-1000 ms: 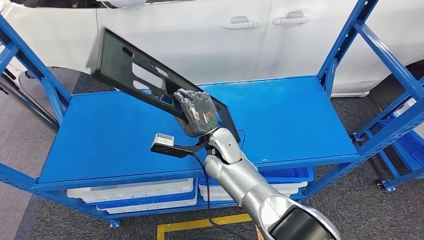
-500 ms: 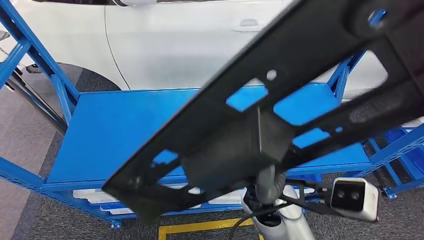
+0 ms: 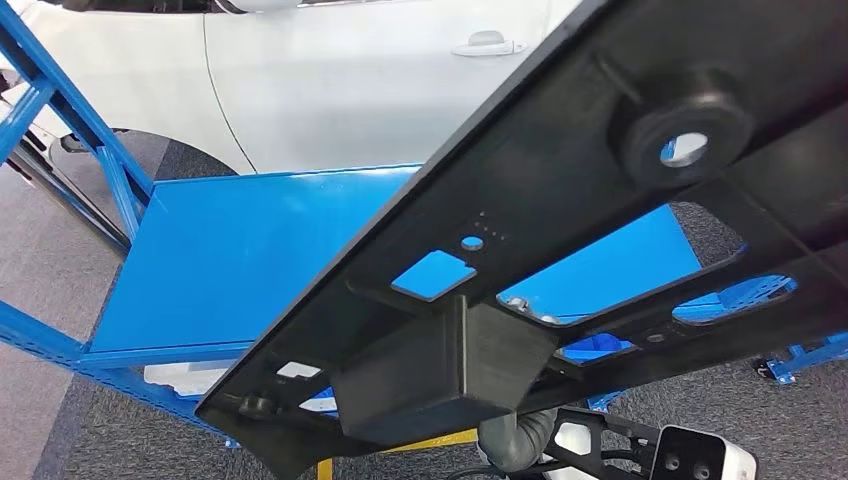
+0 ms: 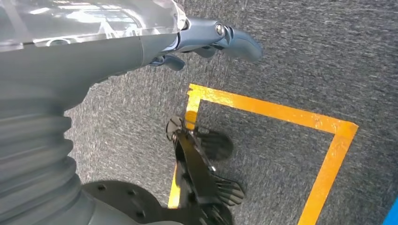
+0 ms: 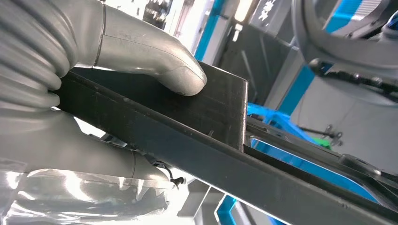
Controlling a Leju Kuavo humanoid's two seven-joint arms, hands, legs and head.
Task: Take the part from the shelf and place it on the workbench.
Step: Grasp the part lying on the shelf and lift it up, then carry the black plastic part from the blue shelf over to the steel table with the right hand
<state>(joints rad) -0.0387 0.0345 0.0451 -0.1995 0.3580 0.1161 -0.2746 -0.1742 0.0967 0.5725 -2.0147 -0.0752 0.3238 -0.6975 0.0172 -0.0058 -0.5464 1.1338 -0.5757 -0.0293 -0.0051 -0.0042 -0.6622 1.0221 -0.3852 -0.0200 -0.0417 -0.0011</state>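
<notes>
right hand (image 5: 94,89): grips part (image 3: 600,200) by its boxy block, thumb on top
part: raised off blue shelf (image 3: 220,270), tilted, for carrying
left hand (image 4: 206,40): hangs empty, fingers apart

The head view looks forward and down, the black part (image 3: 600,190) very close at 2 o'clock over the blue shelf (image 3: 230,270). The right wrist view shares that part, close up; the left wrist view faces the floor (image 4: 300,56).

One black part (image 3: 600,190). One blue shelf (image 3: 230,260). One white car (image 3: 330,70). White bins (image 3: 175,375) under the shelf's front edge: probably two, largely hidden.
</notes>
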